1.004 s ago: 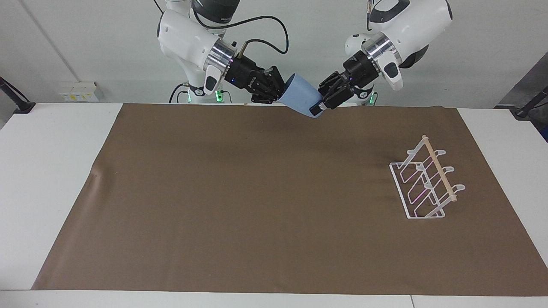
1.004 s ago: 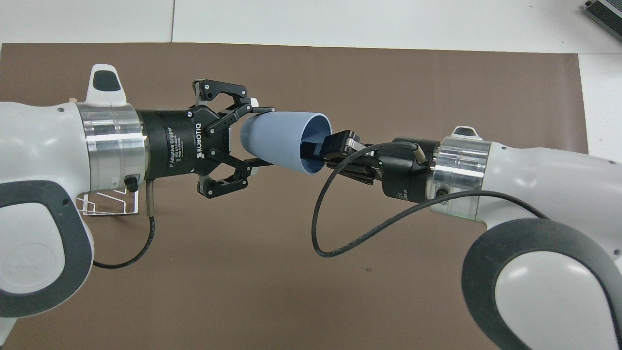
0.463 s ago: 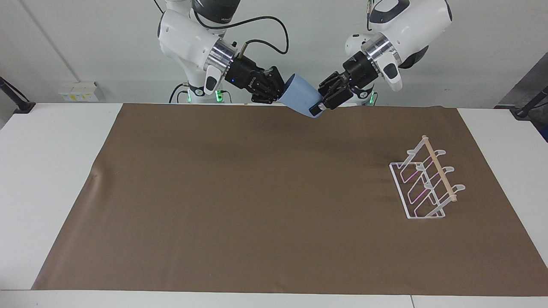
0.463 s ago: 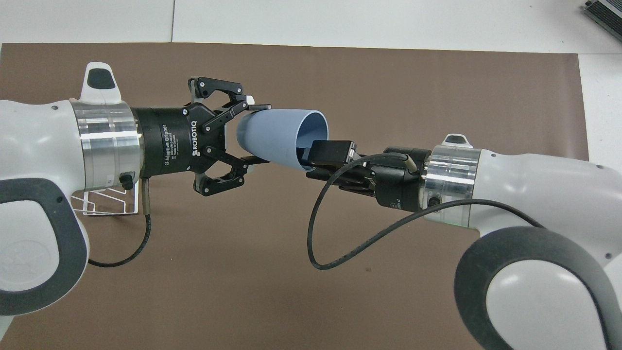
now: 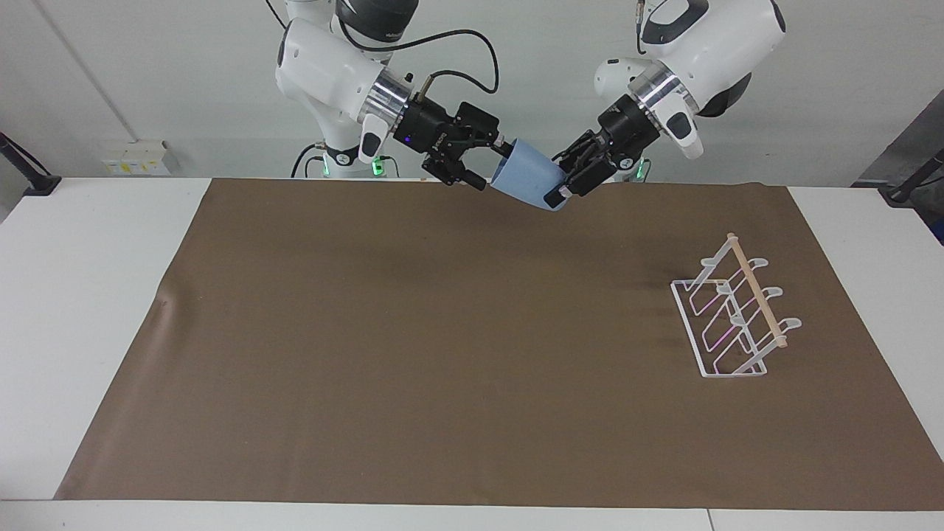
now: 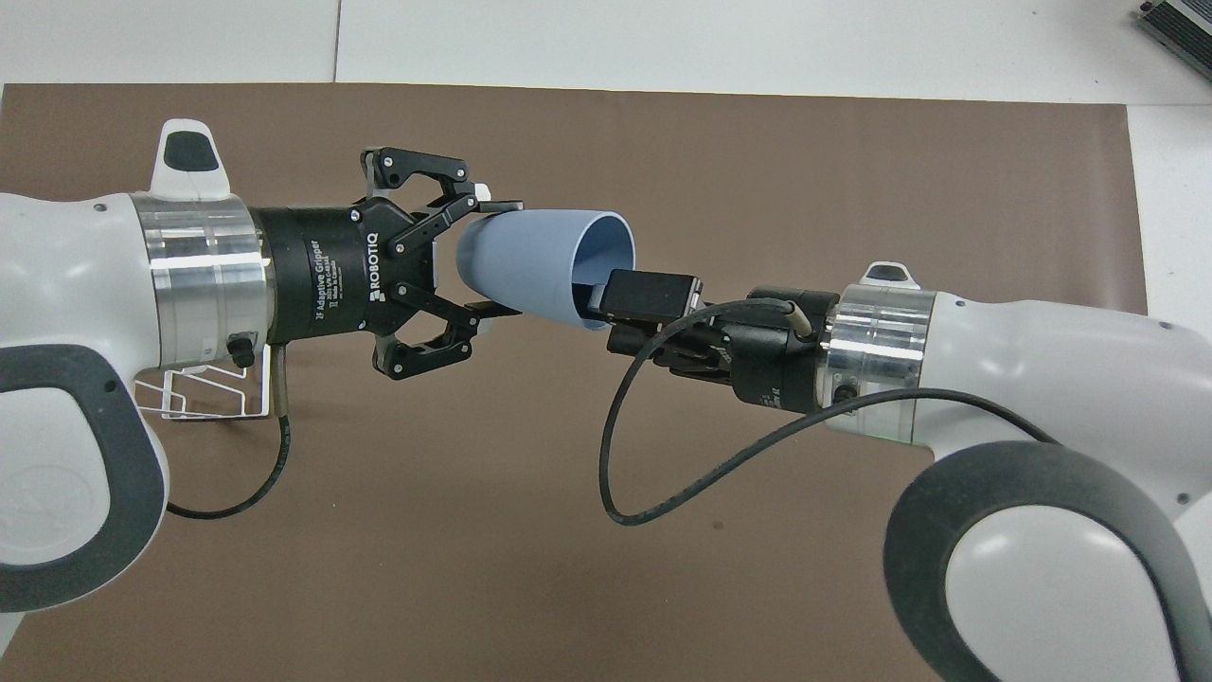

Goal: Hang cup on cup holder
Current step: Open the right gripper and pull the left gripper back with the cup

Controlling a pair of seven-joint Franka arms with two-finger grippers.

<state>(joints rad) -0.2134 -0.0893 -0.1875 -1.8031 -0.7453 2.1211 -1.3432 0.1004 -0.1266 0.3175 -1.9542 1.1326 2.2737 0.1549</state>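
Cup (image 5: 525, 175) hangs over the bench's robot-side edge, clamped at its base by the left gripper (image 5: 562, 193). Note: right gripper (image 5: 493, 161) has just spread open, releasing the rim. Handover complete; cup holder (image 5: 736, 317) awaits.

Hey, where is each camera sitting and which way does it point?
Facing view: high across the table, looking at the robots; both arms show, left gripper shut on the cup.
Overhead view: above the robots' end, looking steeply down; forearms and the open right gripper show.
Shared: grippers, cup, cup holder, half a turn apart.
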